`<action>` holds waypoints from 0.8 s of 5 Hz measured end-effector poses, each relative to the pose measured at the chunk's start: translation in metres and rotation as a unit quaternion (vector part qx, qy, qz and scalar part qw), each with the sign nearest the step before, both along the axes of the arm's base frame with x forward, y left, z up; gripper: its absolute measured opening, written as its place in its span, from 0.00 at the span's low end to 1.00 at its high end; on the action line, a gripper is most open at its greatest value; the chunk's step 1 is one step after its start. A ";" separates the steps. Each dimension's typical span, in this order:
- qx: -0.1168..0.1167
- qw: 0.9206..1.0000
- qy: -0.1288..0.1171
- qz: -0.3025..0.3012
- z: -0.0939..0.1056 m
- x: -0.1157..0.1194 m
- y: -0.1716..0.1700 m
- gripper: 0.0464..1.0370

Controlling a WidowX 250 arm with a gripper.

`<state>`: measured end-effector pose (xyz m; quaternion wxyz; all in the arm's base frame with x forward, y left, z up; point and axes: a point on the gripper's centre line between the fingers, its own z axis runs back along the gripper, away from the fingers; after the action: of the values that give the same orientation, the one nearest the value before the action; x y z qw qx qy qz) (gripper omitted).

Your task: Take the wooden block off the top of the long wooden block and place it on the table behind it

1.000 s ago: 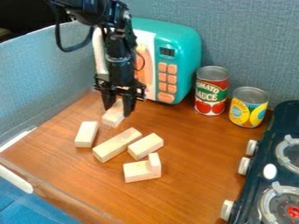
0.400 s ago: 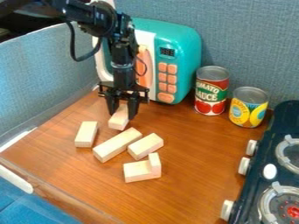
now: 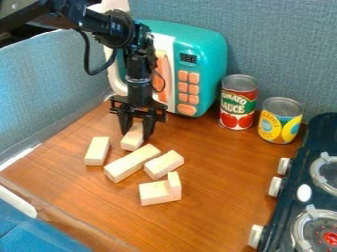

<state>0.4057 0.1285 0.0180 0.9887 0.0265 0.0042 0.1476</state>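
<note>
One pale, rectangular wooden block (image 3: 131, 140) is grasped between the fingers (image 3: 149, 128) of the black gripper (image 3: 136, 133), low over the brown wooden bench (image 3: 211, 197); whether its underside is borne by the bench cannot be told. The step in hand is judged to be close handling of that block among the others. For the next move, a steady grip and a small, controlled shift seem to be called for, since a longer wooden block (image 3: 131, 163) is placed just in front and could easily be nudged (a short wooden block (image 3: 97, 151) is also set near, toward the view's left). The black robot arm (image 3: 137, 64) is extended from the upper left, bent at its upper joint, with its lower part hung almost upright before the teal toy microwave (image 3: 212, 64). The fingers are pointed down, and the block is tilted slightly between them.
</note>
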 end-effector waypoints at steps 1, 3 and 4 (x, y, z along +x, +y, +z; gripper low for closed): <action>0.002 1.000 -0.002 0.001 0.000 0.001 0.000 0.52; 0.000 1.000 -0.003 0.003 0.000 0.000 0.000 0.59; -0.008 1.000 -0.005 0.001 -0.007 -0.005 -0.004 0.89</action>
<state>0.4009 0.1249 0.0115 0.9887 0.0181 0.0008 0.1489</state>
